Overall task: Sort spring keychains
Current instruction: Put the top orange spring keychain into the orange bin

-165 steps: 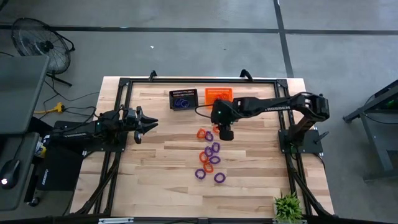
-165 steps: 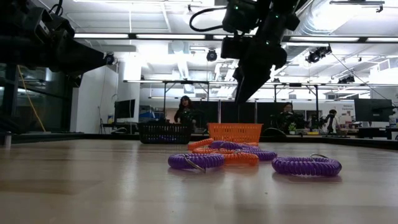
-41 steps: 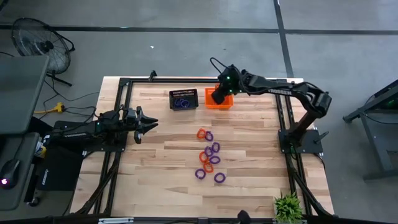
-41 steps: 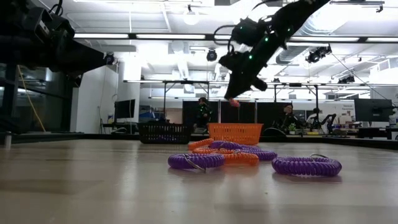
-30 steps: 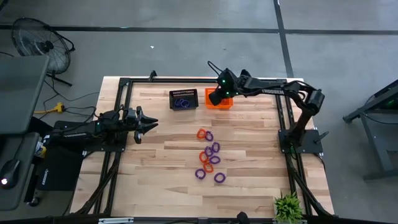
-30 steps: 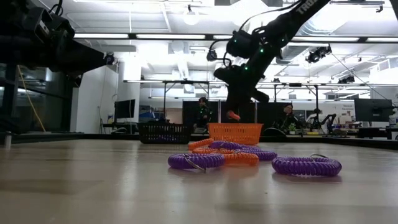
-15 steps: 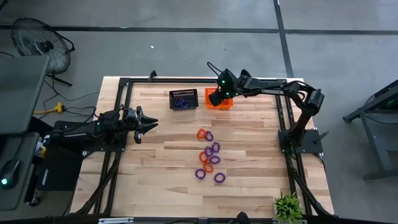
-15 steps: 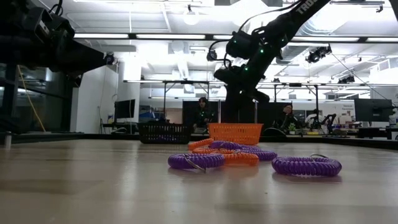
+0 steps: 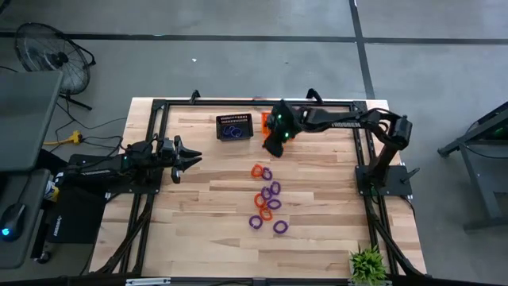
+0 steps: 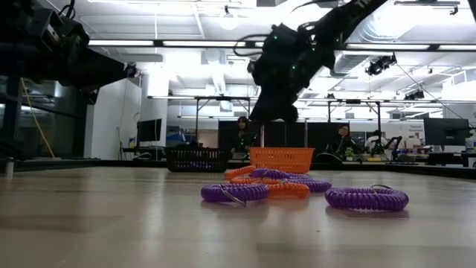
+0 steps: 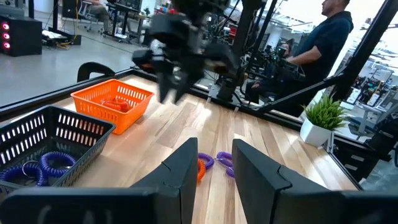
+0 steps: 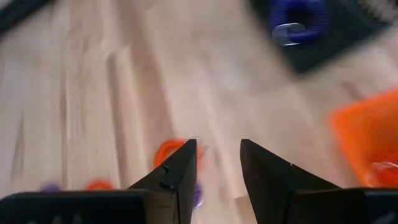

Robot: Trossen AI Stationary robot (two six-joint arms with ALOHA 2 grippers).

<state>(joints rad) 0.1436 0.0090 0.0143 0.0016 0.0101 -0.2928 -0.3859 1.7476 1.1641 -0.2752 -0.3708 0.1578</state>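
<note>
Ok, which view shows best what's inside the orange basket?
The left wrist view: the orange basket shows orange coils inside. In the high view the right gripper covers most of it; the low view shows only its side wall; the right wrist view catches a blurred corner.

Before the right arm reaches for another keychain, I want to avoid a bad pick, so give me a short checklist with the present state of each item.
1. Right gripper empty: ok, its fingers are open with nothing between them.
2. Right gripper clear of the orange basket: ok, it hangs above the table beside the basket.
3. Spring keychains left to sort: ok, a mixed purple and orange cluster lies mid-table.
4. Black basket in place: ok, purple coils lie inside.
5. Left gripper out of the way: ok, it waits open at the table's left side, apart from the cluster.
6. Which keychains in the cluster overlap: cannot tell.
</note>
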